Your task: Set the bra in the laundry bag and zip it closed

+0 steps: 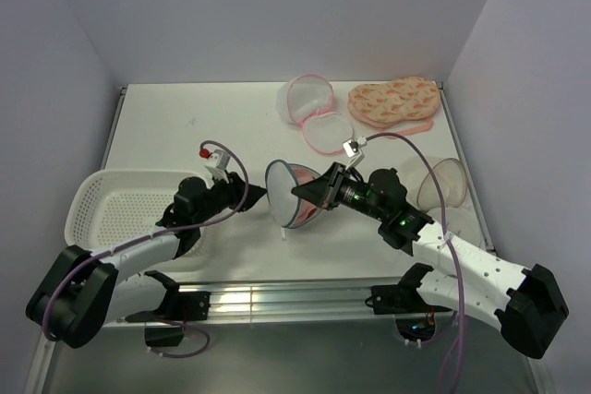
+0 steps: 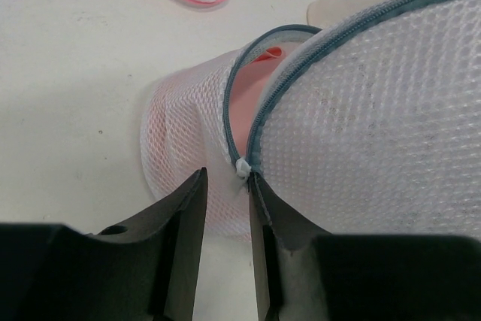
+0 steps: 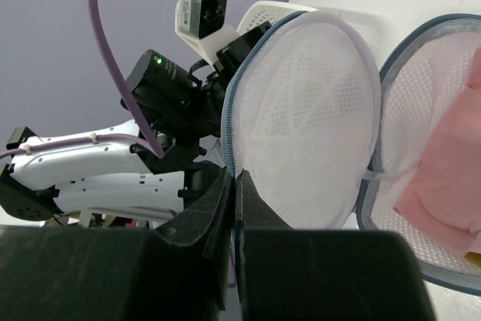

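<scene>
The laundry bag point(image 1: 288, 191) of white mesh with a grey zip rim stands half open at mid-table. The pink bra point(image 3: 443, 186) lies inside its lower dome and also shows in the left wrist view point(image 2: 252, 99). My right gripper point(image 3: 236, 180) is shut on the grey zip rim of the raised upper dome point(image 3: 301, 110) and holds it up. My left gripper point(image 2: 228, 178) is open at the bag's left side. The small white zip pull point(image 2: 243, 168) sits just beyond the fingertips, by the right finger.
A pink-rimmed mesh clamshell bag point(image 1: 314, 113) and a peach patterned padded piece point(image 1: 392, 101) lie at the back. A white perforated basket point(image 1: 120, 205) stands at the left. Two pale see-through domes point(image 1: 445, 184) lie at the right edge.
</scene>
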Available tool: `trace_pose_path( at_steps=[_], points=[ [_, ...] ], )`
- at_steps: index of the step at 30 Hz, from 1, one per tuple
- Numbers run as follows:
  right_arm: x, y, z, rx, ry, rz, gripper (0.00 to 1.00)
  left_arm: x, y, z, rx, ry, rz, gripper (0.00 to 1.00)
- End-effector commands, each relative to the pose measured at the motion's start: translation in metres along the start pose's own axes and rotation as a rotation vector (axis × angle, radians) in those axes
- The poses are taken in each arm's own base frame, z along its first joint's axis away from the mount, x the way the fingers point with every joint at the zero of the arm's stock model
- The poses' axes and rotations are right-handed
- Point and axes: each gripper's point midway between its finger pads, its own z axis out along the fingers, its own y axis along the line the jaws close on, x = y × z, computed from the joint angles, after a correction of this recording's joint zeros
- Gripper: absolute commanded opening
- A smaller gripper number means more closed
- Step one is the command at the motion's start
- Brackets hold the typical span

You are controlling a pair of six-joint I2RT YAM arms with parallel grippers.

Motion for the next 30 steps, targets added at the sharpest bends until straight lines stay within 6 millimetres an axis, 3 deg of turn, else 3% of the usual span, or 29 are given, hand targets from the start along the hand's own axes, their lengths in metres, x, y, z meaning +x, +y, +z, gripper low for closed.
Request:
trace_pose_path(
  at_steps=[1,19,30],
  points=[
    [-0.005,0.006,-0.002,-0.035,-0.003,-0.005,0.0,-0.015,-0.019,0.005,0.11,-0.056,0.099,0.34],
    [-0.01,-0.006,-0.01,-0.023,0.016,0.007,0.0,-0.007,-0.007,0.004,0.056,-0.019,0.132,0.31],
    [-0.012,-0.007,-0.009,-0.022,0.013,0.007,0.0,0.001,-0.011,0.009,0.03,0.016,0.155,0.31]
  ],
)
